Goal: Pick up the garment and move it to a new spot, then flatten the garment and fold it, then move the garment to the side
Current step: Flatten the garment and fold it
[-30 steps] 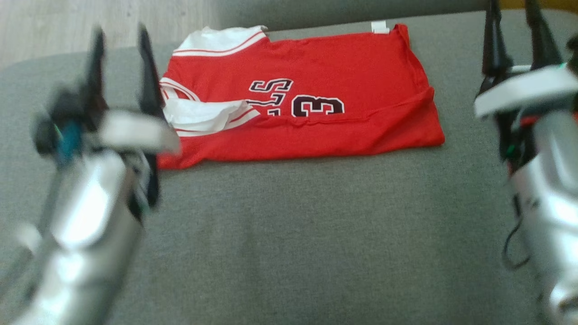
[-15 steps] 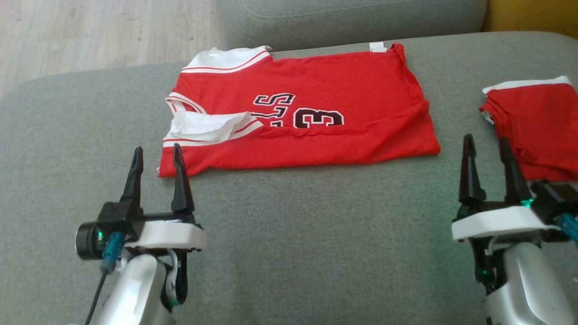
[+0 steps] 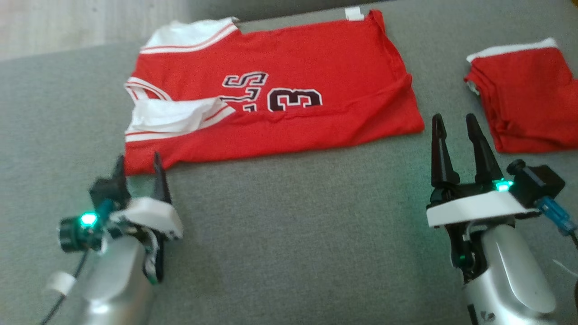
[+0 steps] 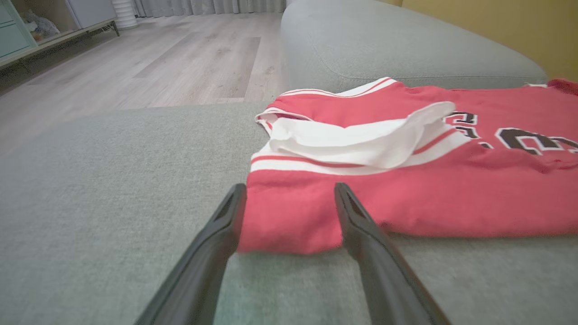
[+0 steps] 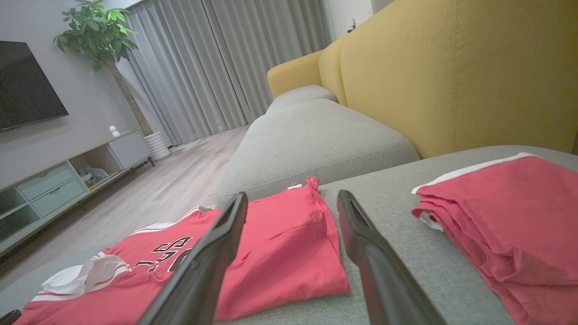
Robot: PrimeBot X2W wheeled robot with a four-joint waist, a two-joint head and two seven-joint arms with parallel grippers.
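Note:
The garment point(image 3: 289, 72) is a red jersey with white trim and dark lettering, folded lengthwise and lying flat on the grey sofa cushion point(image 3: 289, 225). My left gripper point(image 3: 137, 164) stands open at the jersey's near left corner, its fingers straddling that corner point(image 4: 289, 221) in the left wrist view. My right gripper point(image 3: 454, 122) is open with nothing between its fingers, just right of the jersey's near right corner point(image 5: 289, 253).
A second red garment point(image 3: 524, 95), folded in a pile, lies at the right of the cushion point(image 5: 510, 221). Beyond are another grey cushion point(image 5: 316, 135), a yellow sofa back point(image 5: 451, 72), wooden floor point(image 4: 135, 67), a TV cabinet point(image 5: 54, 185) and a potted plant point(image 5: 97, 36).
Both arms came down from raised positions to near the cushion. The head camera shifted, and the lowering right arm uncovered the second red pile. The left gripper has closed in on the jersey's near left corner.

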